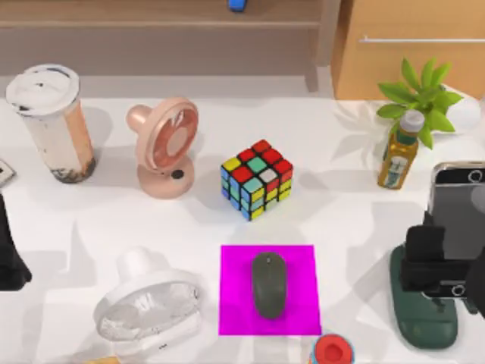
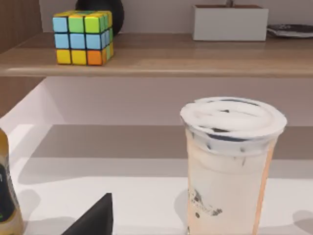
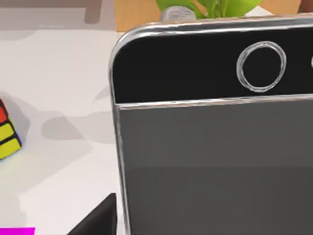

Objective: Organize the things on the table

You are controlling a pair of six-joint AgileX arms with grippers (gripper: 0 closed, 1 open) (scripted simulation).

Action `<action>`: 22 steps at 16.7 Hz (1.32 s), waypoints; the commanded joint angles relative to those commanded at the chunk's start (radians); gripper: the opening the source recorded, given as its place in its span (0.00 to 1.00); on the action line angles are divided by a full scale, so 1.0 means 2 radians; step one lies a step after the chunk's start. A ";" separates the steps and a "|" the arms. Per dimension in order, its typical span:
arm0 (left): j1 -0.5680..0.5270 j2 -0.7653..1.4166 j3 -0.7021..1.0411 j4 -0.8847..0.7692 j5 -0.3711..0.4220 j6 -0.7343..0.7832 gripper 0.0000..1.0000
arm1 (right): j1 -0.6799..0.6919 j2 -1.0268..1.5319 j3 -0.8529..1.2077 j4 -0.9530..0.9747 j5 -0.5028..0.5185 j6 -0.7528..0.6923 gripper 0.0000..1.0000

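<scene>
Mouse (image 1: 270, 284) lay on magenta mat (image 1: 235, 303) | right pincer (image 1: 433, 262) at smartphone (image 1: 458, 208), grip indiscernible | left pincer (image 1: 9, 262) at counter's (image 1: 333, 205) left edge, opening indiscernible

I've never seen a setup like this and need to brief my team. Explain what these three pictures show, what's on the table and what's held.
Two AgileX robot arms work at a white table. One camera looks down from above; the others ride on each wrist. The right gripper, at the table's right edge, is at a smartphone standing in a green holder; its wrist camera sees that phone close up. The left arm sits at the left edge, its camera facing a lidded drink cup. A computer mouse lies on a magenta mat. Around them: Rubik's cube, pink fan, white fan, bottle, plant.
</scene>
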 joint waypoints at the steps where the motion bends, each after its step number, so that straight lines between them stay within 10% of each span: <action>1: 0.000 0.000 0.000 0.000 0.000 0.000 1.00 | 0.001 0.000 0.000 -0.001 0.000 0.001 1.00; 22: 0.000 0.000 0.000 0.000 0.000 0.000 1.00 | 0.062 -0.047 0.011 -0.085 0.026 0.084 1.00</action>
